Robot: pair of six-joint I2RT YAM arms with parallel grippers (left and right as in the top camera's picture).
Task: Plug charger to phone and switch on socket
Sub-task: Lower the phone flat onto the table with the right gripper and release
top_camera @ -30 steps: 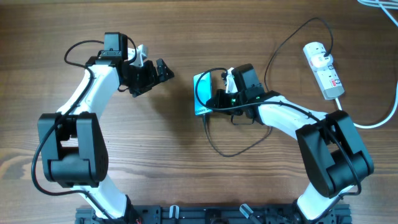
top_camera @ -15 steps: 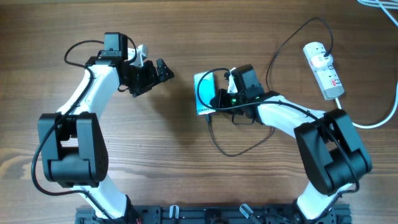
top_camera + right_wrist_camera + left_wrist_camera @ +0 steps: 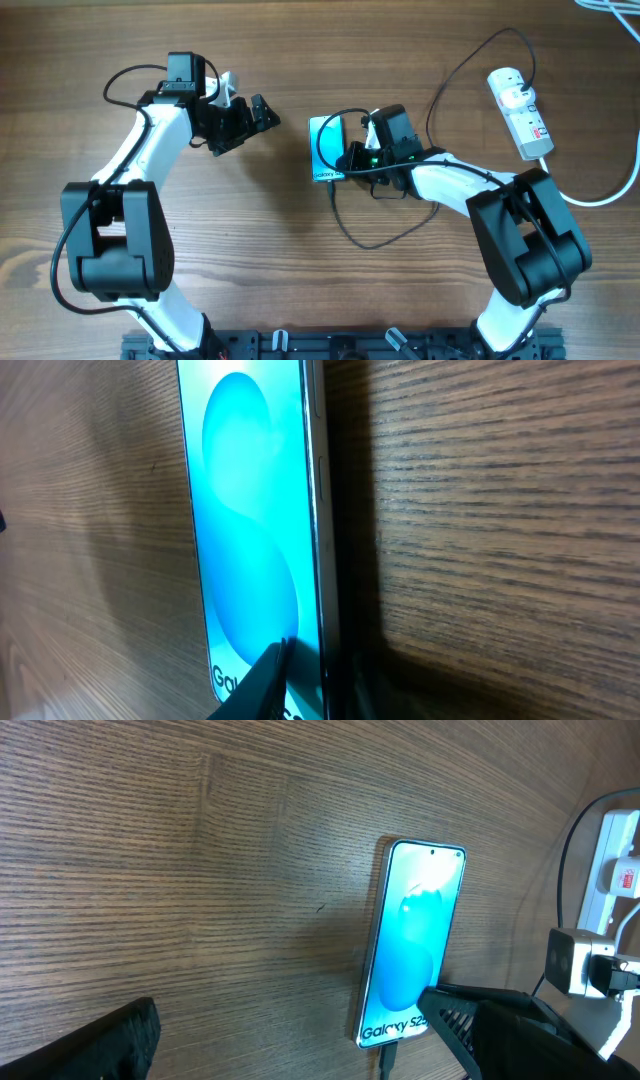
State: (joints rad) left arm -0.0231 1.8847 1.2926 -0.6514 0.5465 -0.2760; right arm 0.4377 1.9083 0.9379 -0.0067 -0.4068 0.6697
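The phone [image 3: 325, 148] lies mid-table with its teal screen lit; it also shows in the left wrist view [image 3: 415, 940] and the right wrist view [image 3: 250, 510]. My right gripper [image 3: 347, 160] is slightly open at the phone's lower right edge, one finger [image 3: 262, 682] over the screen. The charger's black cable [image 3: 380, 240] loops from the socket [image 3: 520, 112] to the phone's bottom edge, where its connector tip [image 3: 388, 1062] sits at the port. My left gripper [image 3: 255, 112] is open and empty, left of the phone and apart from it [image 3: 290, 1055].
The socket's thick white cord [image 3: 620, 180] runs off the right edge. The socket also shows at the right edge of the left wrist view [image 3: 620, 860]. The black cable's loop lies on the wood table [image 3: 300, 260] between the phone and the right arm.
The phone and my right gripper shifted a little to the right, then back to the left. The left arm has not moved.
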